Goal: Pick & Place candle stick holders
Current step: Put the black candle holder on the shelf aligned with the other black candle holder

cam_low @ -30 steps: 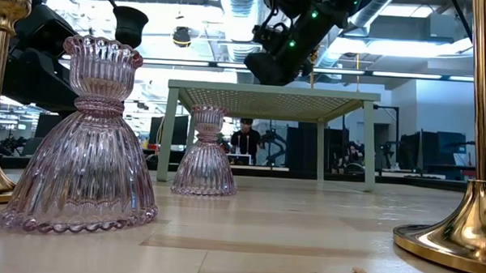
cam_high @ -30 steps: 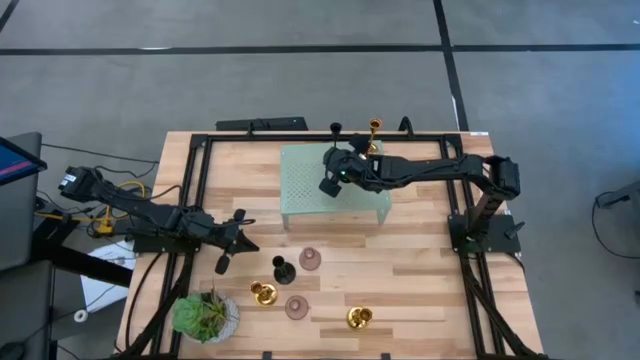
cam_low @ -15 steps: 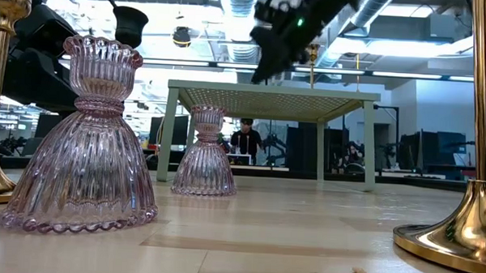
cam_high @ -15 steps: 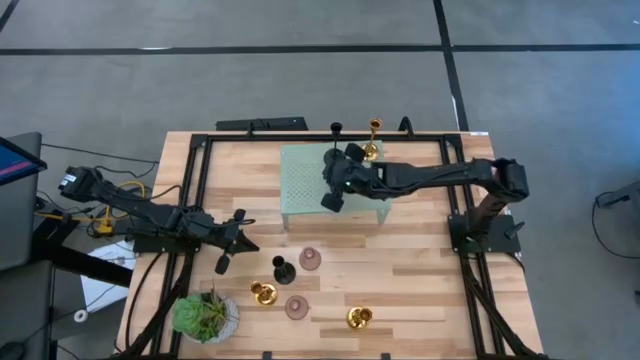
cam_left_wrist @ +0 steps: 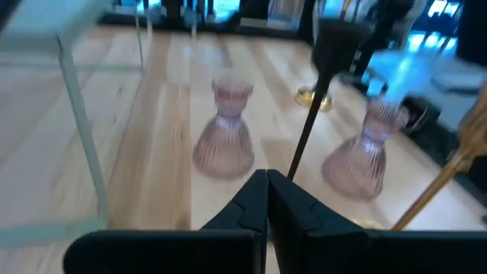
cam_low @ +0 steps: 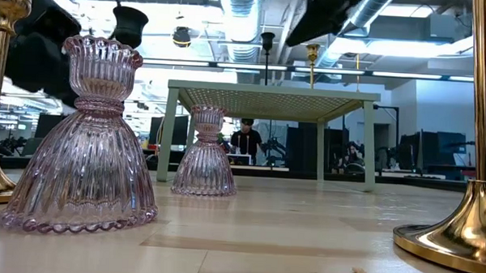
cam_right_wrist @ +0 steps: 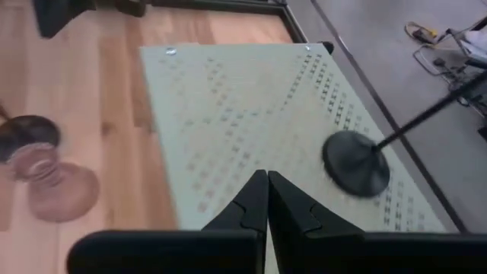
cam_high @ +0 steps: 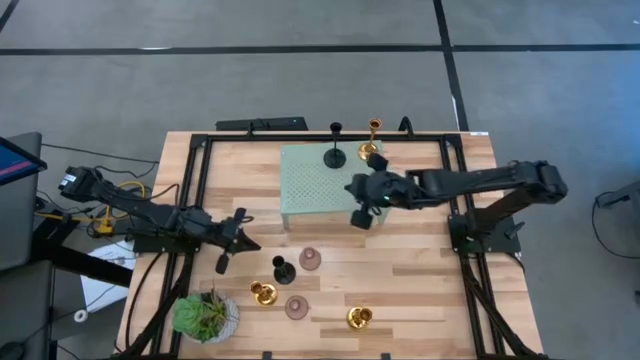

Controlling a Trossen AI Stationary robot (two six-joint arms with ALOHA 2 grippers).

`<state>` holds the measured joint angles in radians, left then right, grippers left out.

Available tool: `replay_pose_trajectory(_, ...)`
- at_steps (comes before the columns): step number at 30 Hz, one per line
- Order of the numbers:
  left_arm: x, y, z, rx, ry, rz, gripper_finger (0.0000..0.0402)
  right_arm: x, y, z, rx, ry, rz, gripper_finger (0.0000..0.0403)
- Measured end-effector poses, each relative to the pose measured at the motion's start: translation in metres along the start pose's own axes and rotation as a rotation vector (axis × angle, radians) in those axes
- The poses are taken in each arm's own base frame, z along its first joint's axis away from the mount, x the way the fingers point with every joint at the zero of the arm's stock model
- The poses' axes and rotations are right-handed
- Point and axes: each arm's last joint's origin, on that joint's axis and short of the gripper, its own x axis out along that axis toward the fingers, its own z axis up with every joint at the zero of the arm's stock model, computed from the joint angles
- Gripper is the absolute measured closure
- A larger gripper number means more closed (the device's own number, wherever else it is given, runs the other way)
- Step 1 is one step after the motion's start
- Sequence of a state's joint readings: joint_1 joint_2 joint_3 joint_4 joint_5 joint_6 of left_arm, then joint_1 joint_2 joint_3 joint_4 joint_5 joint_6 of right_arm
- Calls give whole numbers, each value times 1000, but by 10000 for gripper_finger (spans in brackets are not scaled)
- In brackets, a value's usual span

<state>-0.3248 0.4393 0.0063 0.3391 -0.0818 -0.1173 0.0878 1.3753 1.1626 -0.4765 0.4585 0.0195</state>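
A black holder (cam_high: 335, 150) and a gold holder (cam_high: 373, 140) stand by their bases on the far edge of the pale green platform (cam_high: 320, 185). On the table's near part stand a black holder (cam_high: 283, 270), two pink holders (cam_high: 310, 260) (cam_high: 296, 307) and two gold holders (cam_high: 263, 293) (cam_high: 359, 318). My right gripper (cam_high: 360, 216) is shut and empty above the platform's near right corner. In its wrist view (cam_right_wrist: 266, 179) the black holder's base (cam_right_wrist: 356, 164) lies ahead. My left gripper (cam_high: 248, 244) is shut and empty, left of the table group (cam_left_wrist: 266, 179).
A green potted plant (cam_high: 205, 315) stands at the near left corner. A black frame (cam_high: 200, 150) runs round the table top. In the low view the platform (cam_low: 269, 93) stands on thin legs behind the near pink holder (cam_low: 81, 139).
My right gripper has drawn back from the black holder on the platform, toward the table's near and right edges. The black holder stays upright on the platform's far edge, and its base now shows.
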Motion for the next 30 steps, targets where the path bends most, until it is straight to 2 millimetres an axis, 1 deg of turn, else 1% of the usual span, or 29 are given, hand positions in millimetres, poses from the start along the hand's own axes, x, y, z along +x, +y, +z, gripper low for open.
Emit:
replay_pose_trajectory(3,0,-1,4,-4,-45,-5,394,-16,7,-15,-2,-33,-4,403)
replay_pose_trajectory(7,0,-1,5,32,-54,-5,394,-32,15,-35,17,-120,34,403)
replay_pose_trajectory(12,0,-1,5,51,-54,-6,394,-46,26,-62,32,-203,108,403)
replay_pose_trajectory(15,1,-2,4,49,-37,-47,394,-53,32,-78,30,-232,154,403)
replay_pose_trajectory(17,3,-2,2,50,-18,-63,394,-56,36,-84,32,-260,180,403)
replay_pose_trajectory(21,7,-2,-3,50,22,-63,397,-65,39,-87,43,-310,197,403)
replay_pose_trajectory(25,15,-3,-3,49,5,-65,397,-74,41,-86,25,-350,193,403)
replay_pose_trajectory(30,25,-3,-7,59,15,-67,398,-79,40,-85,30,-372,184,403)
